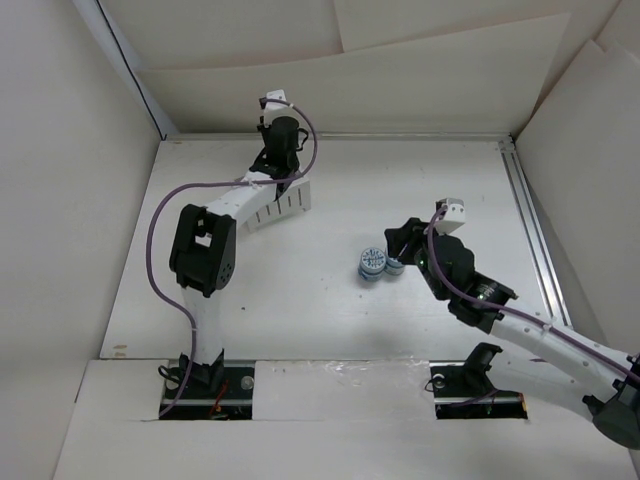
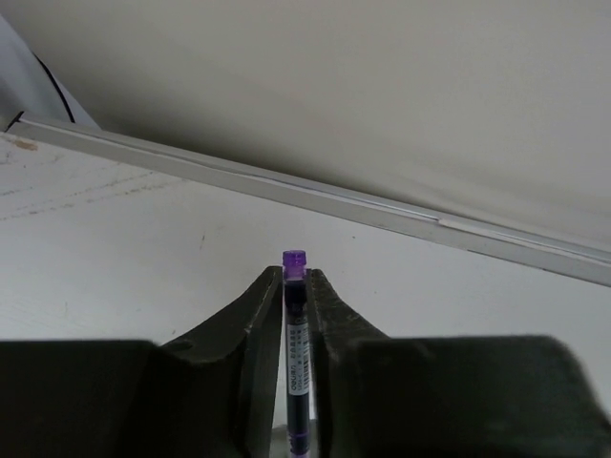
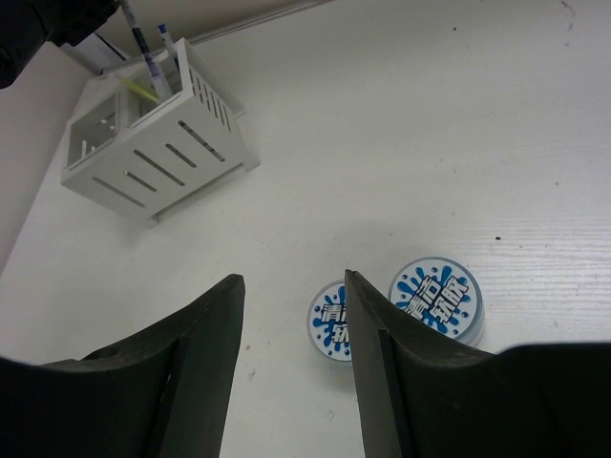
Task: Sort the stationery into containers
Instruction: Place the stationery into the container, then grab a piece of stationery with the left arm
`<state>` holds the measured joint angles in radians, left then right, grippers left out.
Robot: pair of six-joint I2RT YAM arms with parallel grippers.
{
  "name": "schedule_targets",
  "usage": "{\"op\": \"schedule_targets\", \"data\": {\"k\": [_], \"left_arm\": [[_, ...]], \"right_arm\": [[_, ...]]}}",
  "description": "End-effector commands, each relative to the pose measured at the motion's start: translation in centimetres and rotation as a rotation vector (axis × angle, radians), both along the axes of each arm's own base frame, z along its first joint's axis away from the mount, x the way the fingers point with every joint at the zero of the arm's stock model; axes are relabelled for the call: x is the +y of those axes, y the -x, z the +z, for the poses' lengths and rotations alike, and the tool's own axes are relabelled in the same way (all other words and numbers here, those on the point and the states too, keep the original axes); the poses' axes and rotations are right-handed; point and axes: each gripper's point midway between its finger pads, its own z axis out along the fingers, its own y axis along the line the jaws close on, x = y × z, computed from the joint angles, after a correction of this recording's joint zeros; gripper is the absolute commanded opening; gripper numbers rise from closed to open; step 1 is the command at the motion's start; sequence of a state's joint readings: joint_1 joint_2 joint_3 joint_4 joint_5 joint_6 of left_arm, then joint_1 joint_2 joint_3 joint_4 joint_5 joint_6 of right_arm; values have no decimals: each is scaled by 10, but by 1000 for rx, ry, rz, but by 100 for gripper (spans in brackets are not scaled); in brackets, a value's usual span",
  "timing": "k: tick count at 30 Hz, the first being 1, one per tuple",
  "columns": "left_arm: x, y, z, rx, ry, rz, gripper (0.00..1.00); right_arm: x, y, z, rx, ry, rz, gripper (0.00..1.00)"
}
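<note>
Worktop (image 1: 300, 310), white and boxed in by pale walls, carries everything. Next in size is the organizer (image 3: 153, 143), white with slatted sides, standing toward the far left and partly hidden under the left arm in the top view.

The left pincer (image 2: 294, 279) hangs over the organizer. It is opening around a pen (image 2: 295, 329) with a purple cap, and the cap pokes out past the fingertips.

The right pincer (image 3: 291, 281) sits well apart from the organizer, off to its right. It is released, with fingers spread and nothing between the pads.

Two rolls (image 3: 437, 298), blue and white on top, lie flat on the worktop under that pincer, almost touching each other. One shows in the gap between the fingers, partly hidden by one of them, and the other lies just outside the gap. Neither finger touches either roll.

Three pens (image 3: 164, 43) stand tilted in the organizer (one dark, one blue, one yellow-green).
</note>
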<state>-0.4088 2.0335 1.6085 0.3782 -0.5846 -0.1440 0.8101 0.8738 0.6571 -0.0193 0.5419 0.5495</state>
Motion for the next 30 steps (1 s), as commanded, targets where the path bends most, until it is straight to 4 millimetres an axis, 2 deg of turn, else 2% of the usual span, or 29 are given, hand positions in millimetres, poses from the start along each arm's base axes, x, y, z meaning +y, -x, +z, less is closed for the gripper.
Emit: {"op": "schedule_targets", "data": {"k": [1, 2, 3, 5, 7, 10, 11, 12, 13, 15, 16, 17, 19, 20, 22, 23, 25, 26, 27, 28, 29, 30], "left_arm": [[-1, -1, 29, -85, 41, -5, 16], [-1, 4, 39, -102, 60, -13, 28], [-2, 7, 41, -102, 62, -27, 34], [-1, 14, 54, -118, 86, -34, 45], [-6, 20, 63, -130, 93, -56, 49], [-12, 34, 79, -141, 133, -89, 50], [-18, 40, 79, -134, 147, -109, 47], [-23, 50, 96, -161, 178, -136, 43], [-24, 57, 87, -138, 188, -153, 39], [-42, 75, 99, -143, 267, -255, 33], [-52, 84, 98, -133, 295, -299, 31], [-67, 96, 79, -82, 309, -380, 29], [-94, 120, 73, -44, 325, -489, 26], [-105, 132, 50, 27, 312, -530, 24], [-134, 156, 29, 115, 311, -654, 23], [-153, 175, 18, 176, 302, -716, 22], [-171, 202, -8, 261, 284, -780, 22], [-189, 222, -17, 286, 261, -844, 22], [-194, 237, -35, 325, 229, -881, 28], [-211, 259, -42, 351, 209, -957, 33], [-210, 260, -47, 352, 193, -961, 37], [-223, 279, -53, 363, 164, -1015, 42]], "right_arm": [[-1, -4, 7, -22, -19, -13, 52], [-1, -4, 7, -22, -19, -13, 54], [-1, -4, 7, -22, -19, -13, 56], [-1, -4, 7, -22, -19, -13, 58], [-1, -4, 7, -22, -19, -13, 59], [-1, -4, 7, -22, -19, -13, 60], [-1, -4, 7, -22, -19, -13, 60], [-2, -3, 10, -30, -27, -13, 61], [-3, -4, 10, -31, -26, -22, 61], [-5, -2, 14, -40, -35, -22, 61], [-6, -1, 17, -47, -42, -22, 61], [-7, -2, 17, -48, -41, -31, 61], [-10, -2, 16, -50, -39, -43, 61], [-12, -2, 16, -51, -38, -52, 51], [-18, -3, 14, -49, -26, -83, 32], [-21, -3, 11, -35, -34, -106, 12], [-33, -4, 6, -14, -17, -170, 5], [-40, -5, 11, -18, -36, -201, 5], [-43, -4, 6, -4, -26, -216, 9], [-49, -4, 8, -7, -35, -239, 15], [-54, -6, 8, -7, -35, -256, 23], [-58, -6, 11, -14, -43, -267, 43]]}}
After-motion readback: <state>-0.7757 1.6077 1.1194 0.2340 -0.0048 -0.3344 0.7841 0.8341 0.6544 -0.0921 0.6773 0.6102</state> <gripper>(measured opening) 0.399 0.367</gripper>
